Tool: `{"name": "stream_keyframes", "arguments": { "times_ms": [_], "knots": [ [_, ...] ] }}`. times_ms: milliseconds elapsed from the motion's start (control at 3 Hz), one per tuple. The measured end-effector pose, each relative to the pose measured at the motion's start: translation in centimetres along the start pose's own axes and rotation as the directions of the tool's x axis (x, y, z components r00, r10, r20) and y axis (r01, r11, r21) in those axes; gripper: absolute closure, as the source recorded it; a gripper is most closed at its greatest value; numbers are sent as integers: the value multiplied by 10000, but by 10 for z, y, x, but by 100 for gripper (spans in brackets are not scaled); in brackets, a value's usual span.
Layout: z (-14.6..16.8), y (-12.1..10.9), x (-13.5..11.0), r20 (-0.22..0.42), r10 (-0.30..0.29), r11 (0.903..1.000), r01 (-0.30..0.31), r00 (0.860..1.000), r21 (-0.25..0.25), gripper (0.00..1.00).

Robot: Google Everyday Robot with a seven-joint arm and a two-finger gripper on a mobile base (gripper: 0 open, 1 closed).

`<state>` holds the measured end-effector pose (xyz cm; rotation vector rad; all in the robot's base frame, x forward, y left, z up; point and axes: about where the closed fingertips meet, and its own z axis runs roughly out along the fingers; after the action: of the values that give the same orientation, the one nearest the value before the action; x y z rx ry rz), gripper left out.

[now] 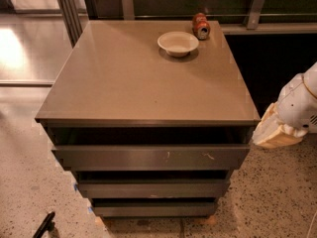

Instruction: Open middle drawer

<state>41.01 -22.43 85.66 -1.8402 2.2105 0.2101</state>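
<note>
At the far left, low on the floor, a slim black object (pixel 43 225) lies apart from the cabinet. In the centre, the middle drawer (pixel 153 188) sits under the scratched top front (pixel 148 157) and above the bottom front (pixel 153 210); it looks not yet pulled out. On the tabletop (pixel 138 78) stand a bowl (pixel 178 43) and a can (pixel 200 26). At the right, the gripper (pixel 273 132) hangs beside the cabinet corner, well apart from the drawer; it is clenched shut. We judge it should come lower, catch the upper edge of the plain front, and pull straight out
</note>
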Motion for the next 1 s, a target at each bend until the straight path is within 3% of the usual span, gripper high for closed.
{"name": "stream_keyframes", "arguments": {
  "times_ms": [333,667,1000],
  "knots": [
    [28,10,6,34,46,9988,-44,10000,-477,100],
    [59,24,9,-163,-34,9920,14,9999,-1258,100],
    [60,25,9,-174,-33,9916,10,9998,-1295,100]
  ]
}}
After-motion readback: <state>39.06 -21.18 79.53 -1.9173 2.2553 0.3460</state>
